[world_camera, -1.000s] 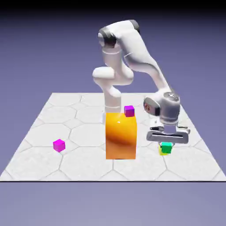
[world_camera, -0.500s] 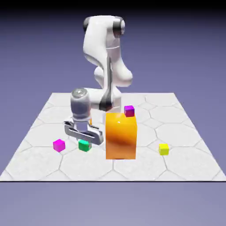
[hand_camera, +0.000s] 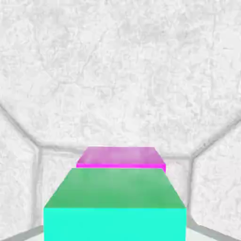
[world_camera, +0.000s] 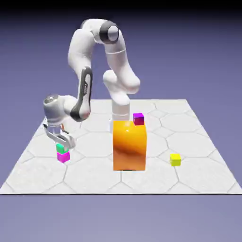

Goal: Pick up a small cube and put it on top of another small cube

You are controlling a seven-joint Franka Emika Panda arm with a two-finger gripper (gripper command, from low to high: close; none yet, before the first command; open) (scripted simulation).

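Observation:
At the exterior view's left, my gripper (world_camera: pixel 61 147) points down and is shut on the small teal-green cube (world_camera: pixel 61 147). The cube hangs directly over the magenta-pink cube (world_camera: pixel 64 157), which rests on the table; their faces look touching or nearly so. The hand view is filled at the bottom by the green cube (hand_camera: pixel 115 207), which hides my fingertips. The pink cube's top (hand_camera: pixel 120 157) peeks out just beyond it.
A big orange block (world_camera: pixel 129 145) stands mid-table with a darker purple cube (world_camera: pixel 138 118) on its back right corner. A yellow cube (world_camera: pixel 175 159) lies on the table at the right. The grey hex-tiled table (world_camera: pixel 94 175) ends close in front.
The arm has swung from the yellow cube at the right, past the front of the orange block, to the left, carrying the green cube over the pink one.

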